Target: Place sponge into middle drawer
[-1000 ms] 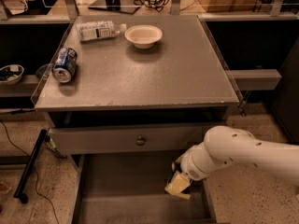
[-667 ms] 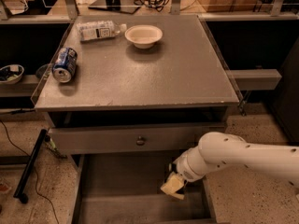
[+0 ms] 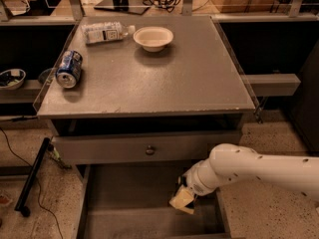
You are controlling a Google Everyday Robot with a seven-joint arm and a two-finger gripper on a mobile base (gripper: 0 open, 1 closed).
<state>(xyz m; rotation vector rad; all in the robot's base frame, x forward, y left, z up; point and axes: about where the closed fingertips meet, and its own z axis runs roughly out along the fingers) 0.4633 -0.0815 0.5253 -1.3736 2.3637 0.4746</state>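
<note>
Yellow foam, one item: the sponge [image 3: 182,201], tilted, hanging at the tip of my arm over the right-hand part of the middle drawer [image 3: 124,195].

Status of task, as I judged it: late stage. The middle drawer stood pulled out, its grey floor bare. The sponge was inside the drawer's outline, near the right wall. Whether it touched the floor or hung just above it, I could not tell. Release was not yet made, so placement was not complete.

Left to do, by my reckoning: lower the last bit if any gap remained, let go, lift clear of the drawer walls.

Gripper [image 3: 184,193]: low, below the table edge, within the open drawer, clamped on the top of the sponge. Dark fingers showed only in part above the foam, close together, with nothing else between them. It touched neither drawer wall that I could make out.

Other items, not in use: knobbed drawer [image 3: 149,150], closed, just above; white bowl [image 3: 153,37], can [image 3: 69,68] and plastic bottle [image 3: 104,32] on the table top [image 3: 164,83].
</note>
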